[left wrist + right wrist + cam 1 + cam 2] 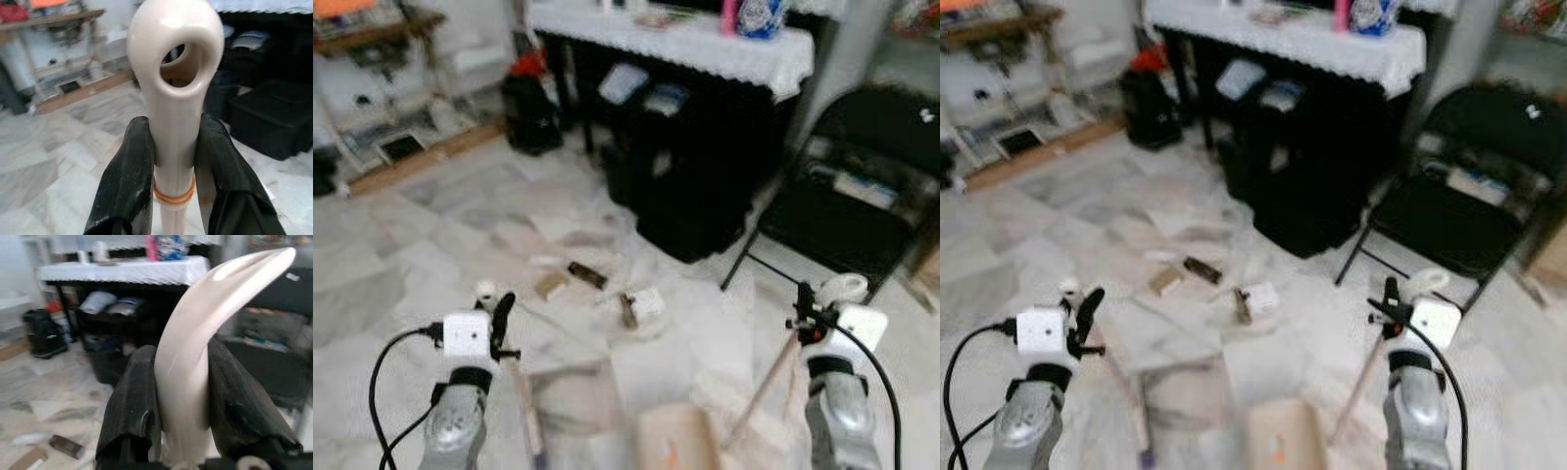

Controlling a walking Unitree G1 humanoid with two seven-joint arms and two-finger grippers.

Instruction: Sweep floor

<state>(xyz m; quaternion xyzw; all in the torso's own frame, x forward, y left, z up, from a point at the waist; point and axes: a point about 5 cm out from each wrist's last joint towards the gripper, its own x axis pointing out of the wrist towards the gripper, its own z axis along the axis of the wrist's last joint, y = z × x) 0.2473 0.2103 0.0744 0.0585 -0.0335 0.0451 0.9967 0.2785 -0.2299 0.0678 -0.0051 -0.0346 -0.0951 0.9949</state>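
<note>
My left gripper [499, 321] is shut on the cream handle of a broom [485, 291], whose stick runs down to the floor in front of me. In the left wrist view the black fingers [128, 176] clamp the handle [175, 73] just below its hanging hole. My right gripper [803, 313] is shut on the cream handle of a dustpan [843, 287]. Its stick slants down left to the tan pan [675, 441] at the bottom middle. Litter lies on the marble floor ahead: a tan box [550, 286], a dark bar [587, 275], a white box [647, 303].
A black table with a white lace cloth [705, 44] stands ahead, with black bins [695, 196] under it. A black folding chair [862, 186] is at the right, a black bag [530, 113] and a cluttered shelf [372, 88] at the left. The pictures are blurred.
</note>
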